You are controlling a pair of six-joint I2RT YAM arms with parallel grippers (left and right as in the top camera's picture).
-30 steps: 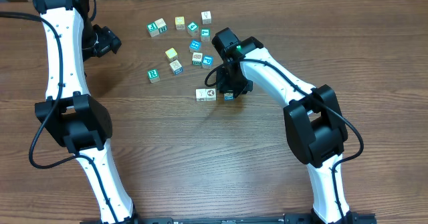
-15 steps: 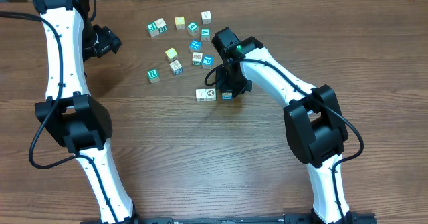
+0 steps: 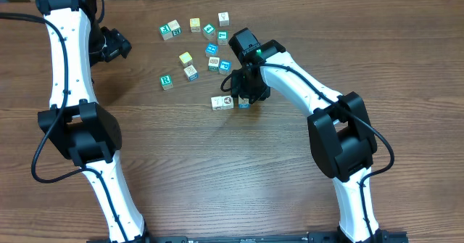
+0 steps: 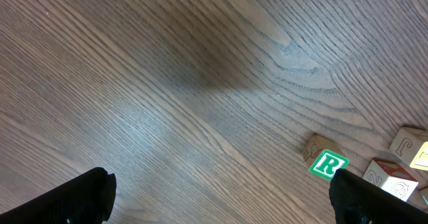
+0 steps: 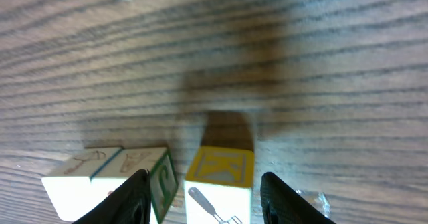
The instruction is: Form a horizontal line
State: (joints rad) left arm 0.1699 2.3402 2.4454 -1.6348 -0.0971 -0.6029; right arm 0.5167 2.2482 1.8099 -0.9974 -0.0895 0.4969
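The right gripper has edged slightly left and up across the worktop, and the teal-faced cube under it now sits closer to the two white cubes.

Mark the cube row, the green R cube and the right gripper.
cube row (image 3: 223, 102): overhead, top of a white cube.
green R cube (image 4: 328, 164): left wrist, the R face.
right gripper (image 5: 212, 196): right wrist, midway between its fingertips.

My left arm and right arm are white with black joints, black cables, tiny green lights.
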